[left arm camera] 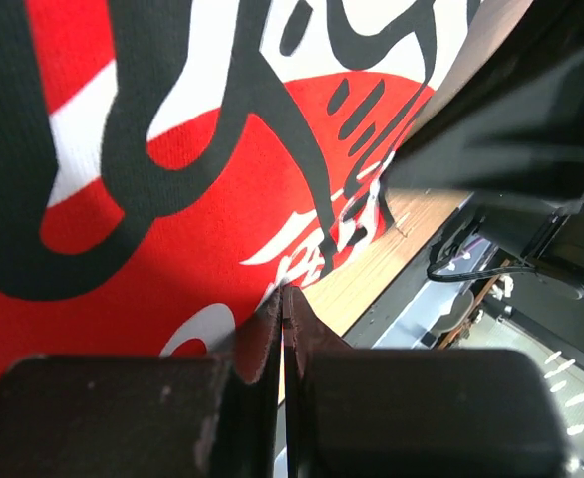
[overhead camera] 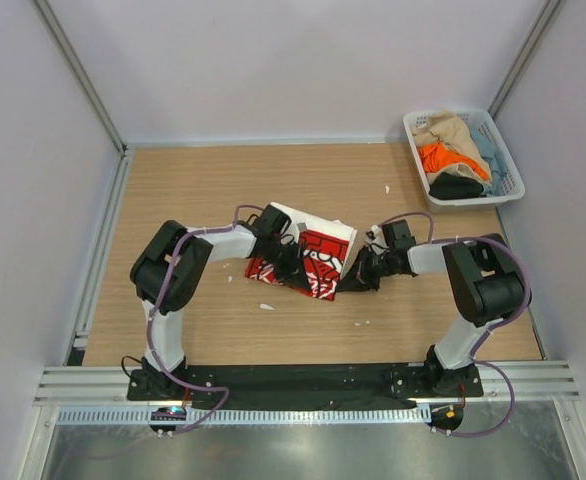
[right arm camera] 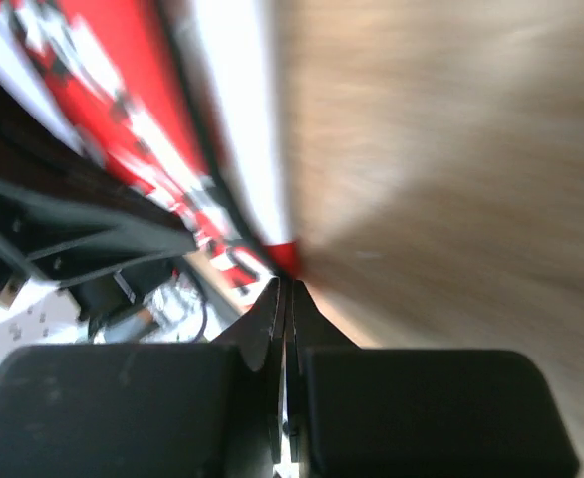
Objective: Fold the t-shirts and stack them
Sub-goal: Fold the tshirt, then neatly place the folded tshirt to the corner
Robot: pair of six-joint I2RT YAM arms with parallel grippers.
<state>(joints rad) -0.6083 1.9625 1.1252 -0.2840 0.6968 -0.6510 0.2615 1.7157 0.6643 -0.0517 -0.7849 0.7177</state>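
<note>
Tabletop [overhead camera: 193,190], t-shirt [overhead camera: 318,252] gripped by left pincer [overhead camera: 289,266], right pincer [overhead camera: 356,279]

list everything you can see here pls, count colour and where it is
white t-shirt: one, white with red and black print, mid-table between the grippers
tan t-shirt: one, tan, far end of the basket
orange t-shirt: one, orange, middle of the basket
pale blue t-shirt: one, pale blue, right side of the basket
black t-shirt: one, black, near end of the basket
basket: one, white lattice, table's far right corner
scraps: a few, white, scattered on the table
table: one, light wood
left gripper: one, black, shut on the white t-shirt
right gripper: one, black, shut on its edge
</note>
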